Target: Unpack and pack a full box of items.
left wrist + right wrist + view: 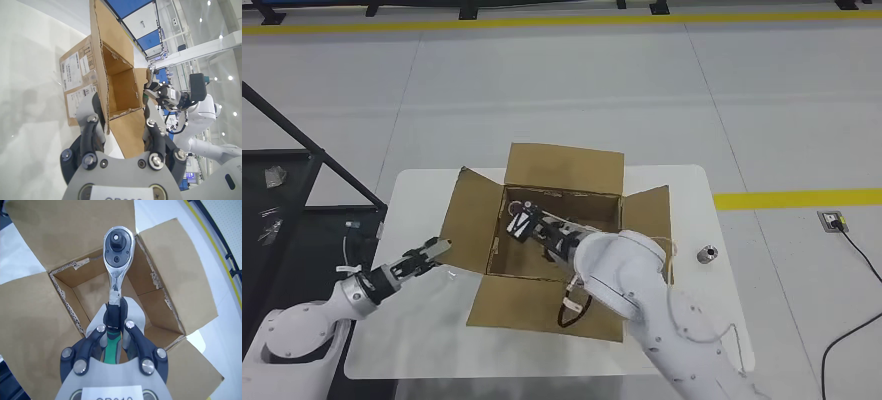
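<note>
So, counter (682, 190): white with rounded corners. It carries the box and a small metal cylinder.
Box (512, 300): brown cardboard at the counter's middle. All four flaps are folded outward, and the far flap reaches the far edge. The left wrist view takes in the box (121, 85) from outside, with printed labels (75, 75) on its outer wall. The right wrist view looks down into the box (170, 266), past torn corrugated rims to its cardboard floor.
Right claw (542, 232): over the box's open mouth. Seen from its own wrist, the claw (115, 309) is clamped on the ratchet wrench's handle. The left wrist view catches it (151, 91) from the side.
Left claw (434, 250): on the counter's left side, at the outer edge of the box's left flap. Its fingers (121, 100) are apart, with the flap's edge between them. Whether they touch the flap cannot be told.
Ratchet wrench (118, 249): held above the box opening. It has a chrome head with a square drive, pale tape at the neck and a black-and-green handle. From the left wrist, its head (150, 73) juts past the right claw's fingertips.
Metal cylinder (705, 254): near the counter's right edge, apart from the box's right flap.
</note>
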Controlling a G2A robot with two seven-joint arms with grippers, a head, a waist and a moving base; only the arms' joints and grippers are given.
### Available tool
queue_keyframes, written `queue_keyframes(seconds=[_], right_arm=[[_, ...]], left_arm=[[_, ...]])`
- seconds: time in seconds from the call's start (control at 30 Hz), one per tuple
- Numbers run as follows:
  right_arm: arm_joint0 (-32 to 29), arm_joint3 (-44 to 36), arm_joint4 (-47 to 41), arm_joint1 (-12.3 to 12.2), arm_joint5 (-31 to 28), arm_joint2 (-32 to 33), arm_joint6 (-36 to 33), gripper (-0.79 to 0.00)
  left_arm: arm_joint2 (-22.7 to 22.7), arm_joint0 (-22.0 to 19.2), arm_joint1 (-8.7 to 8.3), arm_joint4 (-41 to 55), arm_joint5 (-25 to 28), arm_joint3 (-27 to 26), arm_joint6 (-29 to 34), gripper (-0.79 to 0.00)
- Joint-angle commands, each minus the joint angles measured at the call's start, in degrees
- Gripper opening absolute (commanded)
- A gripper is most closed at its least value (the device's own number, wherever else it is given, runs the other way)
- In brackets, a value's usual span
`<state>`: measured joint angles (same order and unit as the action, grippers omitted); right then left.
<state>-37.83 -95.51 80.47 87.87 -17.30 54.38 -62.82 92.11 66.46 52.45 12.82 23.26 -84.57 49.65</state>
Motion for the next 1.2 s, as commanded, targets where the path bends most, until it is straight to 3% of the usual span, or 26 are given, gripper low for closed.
queue_keyframes(seconds=[0.0,0.27,0.37,0.47,0.6,0.77,1.0,1.17], right_arm=[[-1.6,-5.36,1.13,-0.33,2.0,1.84,-0.57,-0.785],[-14.24,-28.87,11.98,-2.4,10.87,14.91,-3.45,-0.785],[-19.66,-34.0,15.19,-2.86,14.96,20.53,-4.11,-0.785],[-24.42,-34.8,12.14,-3.15,17.25,27.3,-3.38,-0.785],[-27.61,-26.52,5.23,-3.7,16.51,37.38,-1.92,-0.785],[-26.43,-10.49,-3.27,-4.38,13.55,44.56,1.49,-0.785],[-24.86,3.96,-7.89,-5.33,3.97,44.56,6.98,-0.785],[-22.16,10.54,-6.9,-5.83,2.36,42.66,7.63,-0.785]], left_arm=[[0.56,0.58,-0.06,1.58,0.56,-0.2,0.52,0.0],[2.18,2.24,-0.29,5.97,2.6,-0.83,2.9,0.0],[1.98,2.46,-0.31,6.01,2.93,-1.23,3.32,0.0],[1.35,2.22,-0.28,5.57,3.05,-1.62,3.27,0.0],[0.48,1.59,-0.23,5.58,3.1,-1.95,3.49,0.0],[-0.22,1.04,-0.23,4.8,3.01,-2.34,3.27,0.0],[-0.64,1.37,-0.24,4.15,2.68,-2.74,2.58,0.0],[-0.9,1.43,-0.25,3.62,2.4,-3.28,2.12,0.0]])
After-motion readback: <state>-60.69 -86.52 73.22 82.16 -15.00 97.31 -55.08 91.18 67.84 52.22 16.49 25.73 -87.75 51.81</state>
